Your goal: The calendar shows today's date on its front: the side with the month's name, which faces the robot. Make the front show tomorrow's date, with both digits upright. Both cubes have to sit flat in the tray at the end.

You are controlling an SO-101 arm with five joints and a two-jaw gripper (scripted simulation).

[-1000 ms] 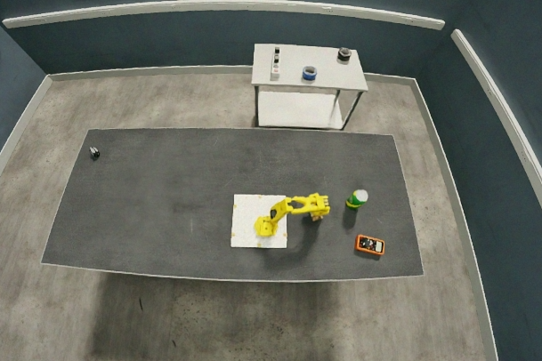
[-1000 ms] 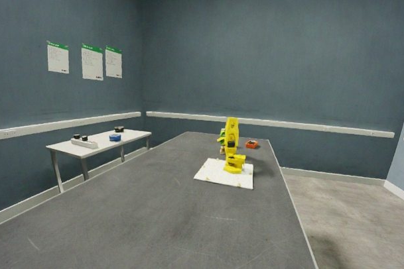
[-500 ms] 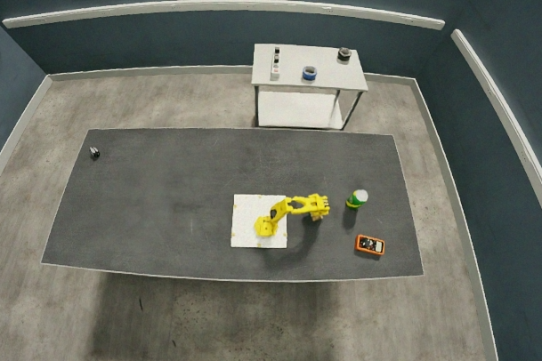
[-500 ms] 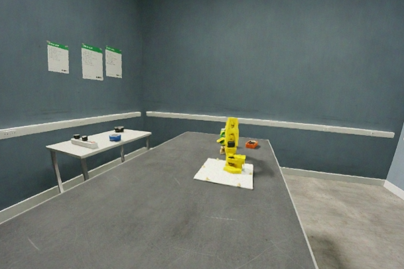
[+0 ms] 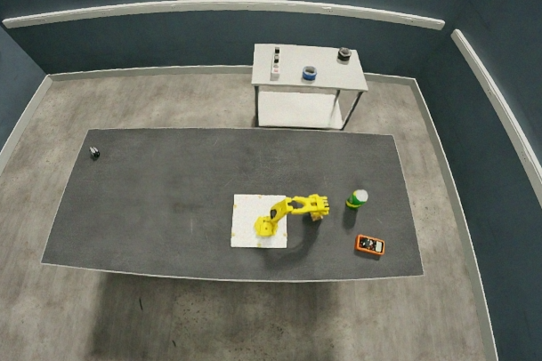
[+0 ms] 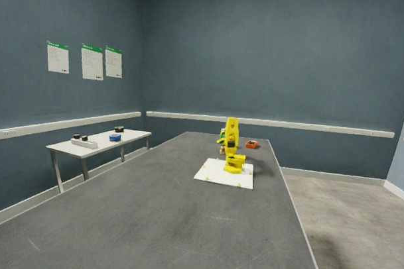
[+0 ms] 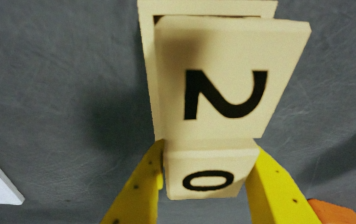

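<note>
My gripper [image 7: 206, 167] is shut on a pale wooden cube [image 7: 172, 192], whose visible face shows a black 0 turned sideways in the wrist view. The other cube [image 7: 172, 112] shows a black 2, also sideways, on its top. It stands just ahead of the fingers, looks larger and nearer to the camera, and covers part of the held cube. The wooden tray [image 7: 145, 60] shows along its left and far sides; the 2 cube looks slightly askew to it. The calendar [image 6: 222, 152] is small and partly hidden in the top and exterior views. The month name and front digits are hidden.
A green can [image 5: 356, 199] stands beyond the gripper. An orange multimeter [image 5: 369, 244] [image 6: 251, 144] lies on the dark table [image 5: 160, 178]. The arm's base stands on a white board [image 5: 245, 222] [image 6: 215, 177]. A small dark object [image 5: 94, 152] lies at the table's far left.
</note>
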